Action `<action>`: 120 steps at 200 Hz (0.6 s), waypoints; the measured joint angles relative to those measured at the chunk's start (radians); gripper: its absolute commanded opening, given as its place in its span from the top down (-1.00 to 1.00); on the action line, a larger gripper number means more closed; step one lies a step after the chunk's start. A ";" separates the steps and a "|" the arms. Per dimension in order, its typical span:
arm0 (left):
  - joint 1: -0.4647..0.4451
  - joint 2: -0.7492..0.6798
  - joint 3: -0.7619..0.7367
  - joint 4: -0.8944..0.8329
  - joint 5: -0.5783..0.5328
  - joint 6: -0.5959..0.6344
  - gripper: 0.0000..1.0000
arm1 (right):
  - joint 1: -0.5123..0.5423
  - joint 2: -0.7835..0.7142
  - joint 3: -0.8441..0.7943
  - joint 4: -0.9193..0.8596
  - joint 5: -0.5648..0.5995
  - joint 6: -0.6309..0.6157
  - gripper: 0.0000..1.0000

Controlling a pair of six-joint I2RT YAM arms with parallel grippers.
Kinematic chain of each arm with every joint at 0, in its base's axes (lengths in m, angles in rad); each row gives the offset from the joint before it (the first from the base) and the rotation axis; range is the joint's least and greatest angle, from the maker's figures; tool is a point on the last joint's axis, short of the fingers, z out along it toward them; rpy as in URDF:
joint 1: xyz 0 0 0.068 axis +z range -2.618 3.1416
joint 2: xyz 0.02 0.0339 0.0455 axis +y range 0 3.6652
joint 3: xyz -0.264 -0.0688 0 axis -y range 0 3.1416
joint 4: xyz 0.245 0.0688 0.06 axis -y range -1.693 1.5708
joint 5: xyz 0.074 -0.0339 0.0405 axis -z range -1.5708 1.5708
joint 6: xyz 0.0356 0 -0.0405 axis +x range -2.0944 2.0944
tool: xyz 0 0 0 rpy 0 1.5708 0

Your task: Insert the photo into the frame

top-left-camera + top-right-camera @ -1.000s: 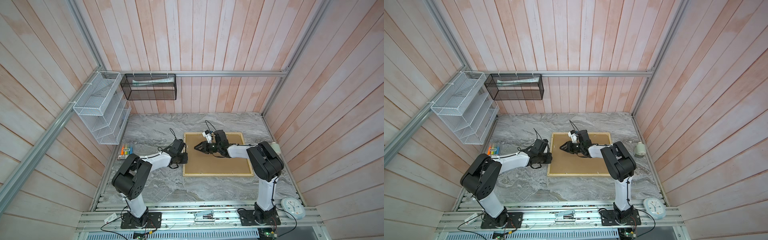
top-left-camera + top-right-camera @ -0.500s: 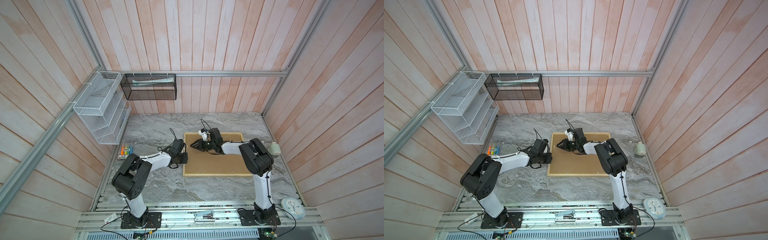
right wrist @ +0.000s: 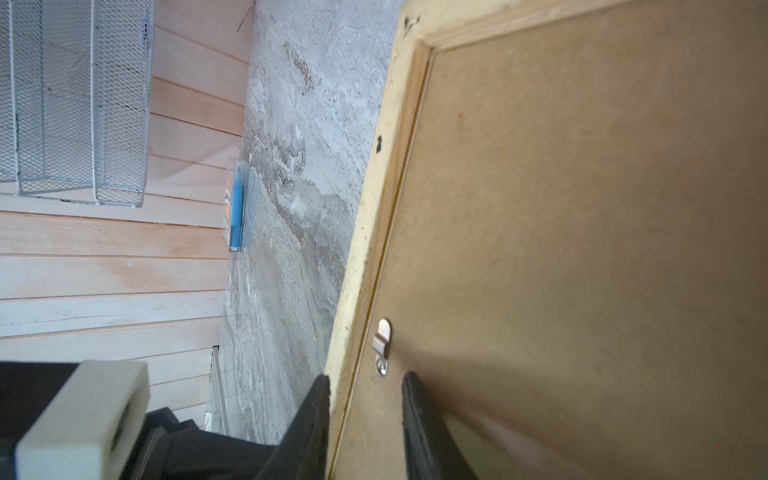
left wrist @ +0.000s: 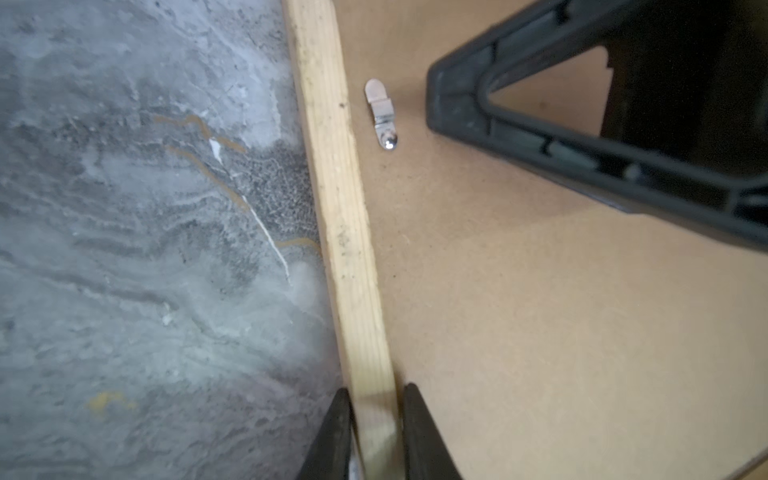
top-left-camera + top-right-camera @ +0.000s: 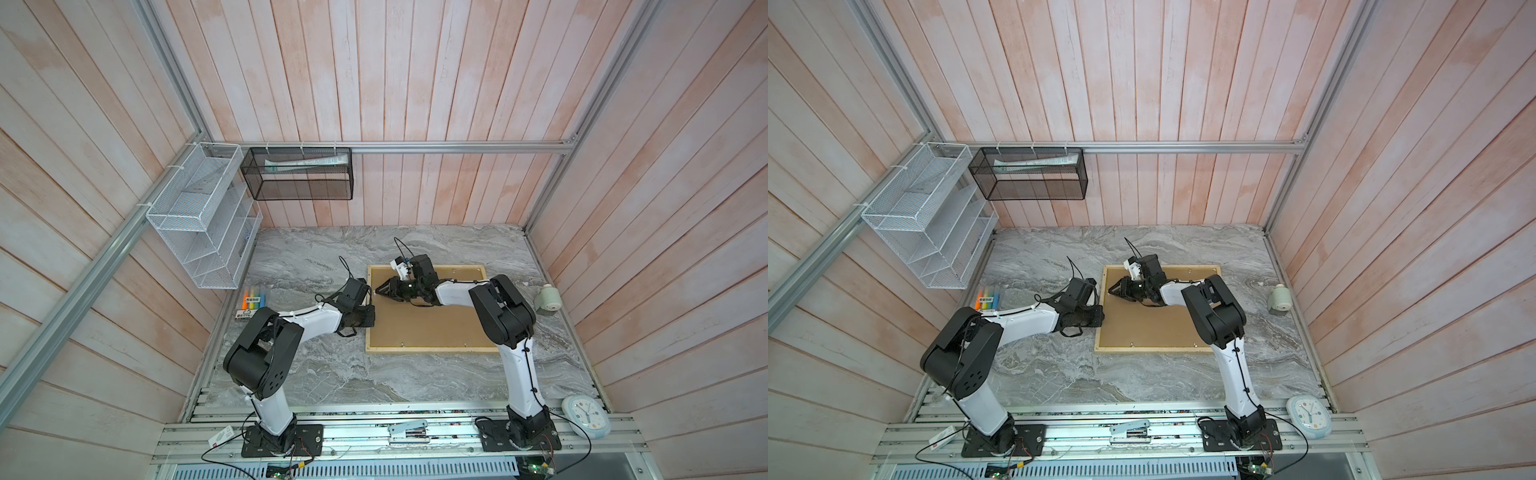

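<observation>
The frame [image 5: 432, 350] of pale wood lies flat on the marble table in both top views, with a plain brown backing board [image 5: 432, 324] filling it. The photo is hidden. My left gripper [image 4: 376, 395] is shut on the frame's left strip [image 4: 332, 166], one finger on each side; in a top view it sits at that edge [image 5: 370, 318]. My right gripper [image 3: 365, 380] hovers open over the board's left part [image 5: 376, 291], one finger above the strip and one above the board. A small metal clip [image 3: 382, 347] lies just ahead of its tips.
A pack of highlighters [image 5: 253, 301] lies at the table's left edge. A white mesh rack [image 5: 203, 220] and a black mesh basket [image 5: 297, 174] hang on the walls. A small pale green device [image 5: 547, 300] sits right of the frame, and a clock [image 5: 586, 415] lies at the front right.
My right gripper has slid left across the backing board toward the frame's left strip. The left arm has stayed where it was.
</observation>
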 measured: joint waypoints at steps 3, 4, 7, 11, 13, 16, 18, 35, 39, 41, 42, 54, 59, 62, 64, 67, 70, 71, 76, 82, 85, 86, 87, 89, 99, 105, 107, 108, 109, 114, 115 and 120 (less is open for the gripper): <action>0.000 0.000 0.000 0.000 0.000 0.000 0.57 | 0.001 0.003 0.005 -0.001 0.000 0.000 0.36; 0.000 0.000 0.000 0.000 0.000 0.000 0.57 | 0.001 0.003 0.006 -0.002 0.000 0.000 0.36; 0.000 0.000 0.000 0.000 0.000 0.000 0.57 | 0.002 0.006 0.011 -0.004 0.000 0.000 0.36; 0.000 0.000 0.000 0.000 0.000 0.000 0.57 | 0.003 0.009 0.015 -0.006 0.001 -0.001 0.36; 0.000 0.000 0.000 0.000 0.000 0.000 0.57 | 0.004 0.011 0.019 -0.008 0.001 -0.002 0.37; 0.000 0.000 0.000 0.000 0.000 -0.001 0.57 | 0.005 0.014 0.025 -0.012 0.002 -0.003 0.37; 0.000 0.000 0.000 0.000 0.000 -0.001 0.57 | 0.005 0.016 0.028 -0.014 0.003 -0.003 0.37; 0.000 0.000 0.000 0.000 0.000 -0.003 0.57 | 0.010 0.035 0.061 -0.029 0.003 -0.003 0.37; 0.000 0.000 0.000 0.000 0.000 -0.003 0.57 | 0.011 0.039 0.067 -0.030 0.003 -0.003 0.37; 0.000 0.000 0.000 0.000 0.000 -0.003 0.58 | 0.011 0.041 0.069 -0.031 0.003 -0.003 0.37; 0.000 0.000 0.000 0.000 0.000 -0.003 0.58 | 0.011 0.042 0.070 -0.031 0.002 -0.003 0.37; 0.000 0.000 0.000 0.000 0.000 -0.004 0.58 | 0.013 0.047 0.080 -0.037 0.002 -0.003 0.37; 0.000 0.000 0.000 0.000 0.000 -0.004 0.58 | 0.014 0.048 0.083 -0.042 0.001 -0.004 0.37; 0.000 0.000 0.000 0.000 0.000 -0.004 0.58 | 0.014 0.048 0.085 -0.044 0.001 -0.004 0.37; 0.000 0.000 0.000 0.000 0.000 -0.005 0.58 | 0.014 0.048 0.085 -0.046 0.001 -0.004 0.37; 0.000 0.000 0.000 0.000 0.000 -0.006 0.58 | 0.014 0.048 0.087 -0.048 0.001 -0.005 0.37; 0.000 0.000 0.000 0.000 0.000 -0.007 0.59 | 0.014 0.049 0.088 -0.050 0.001 -0.006 0.37; 0.000 0.000 0.000 0.000 0.000 -0.007 0.58 | 0.014 0.049 0.088 -0.050 0.001 -0.006 0.37; 0.000 0.000 0.000 0.000 0.000 -0.008 0.59 | 0.015 0.050 0.090 -0.052 0.001 -0.006 0.37; 0.000 0.000 0.000 0.000 0.000 -0.008 0.59 | 0.016 0.051 0.092 -0.053 0.000 -0.007 0.37; 0.000 0.000 0.000 0.000 0.001 -0.008 0.59 | 0.016 0.052 0.093 -0.054 0.000 -0.007 0.37; 0.000 0.001 0.000 0.000 0.001 -0.008 0.59 | 0.016 0.052 0.093 -0.054 0.000 -0.007 0.37; 0.000 0.001 0.000 0.000 0.001 -0.009 0.59 | 0.016 0.052 0.093 -0.054 0.000 -0.007 0.37; 0.000 0.001 0.000 0.000 0.001 -0.009 0.59 | 0.017 0.052 0.094 -0.054 0.000 -0.007 0.37; 0.000 0.001 0.000 0.000 0.001 -0.011 0.59 | 0.018 0.054 0.097 -0.055 0.000 -0.008 0.37; 0.000 0.001 0.000 0.000 0.001 -0.011 0.59 | 0.019 0.056 0.099 -0.055 -0.002 -0.008 0.37; 0.000 0.001 0.000 0.000 0.001 -0.012 0.59 | 0.019 0.056 0.100 -0.055 -0.003 -0.009 0.37; 0.000 0.001 0.000 0.000 0.001 -0.012 0.59 | 0.019 0.056 0.100 -0.055 -0.003 -0.009 0.37; 0.000 0.001 0.000 0.000 0.001 -0.012 0.59 | 0.019 0.057 0.100 -0.055 -0.003 -0.009 0.37; 0.000 0.001 0.000 0.000 0.001 -0.013 0.59 | 0.020 0.058 0.101 -0.055 -0.005 -0.010 0.37; 0.000 0.001 0.000 0.000 0.001 -0.013 0.59 | 0.020 0.058 0.101 -0.055 -0.005 -0.010 0.37; 0.000 0.001 0.000 0.000 0.001 -0.014 0.59 | 0.021 0.059 0.103 -0.055 -0.005 -0.011 0.37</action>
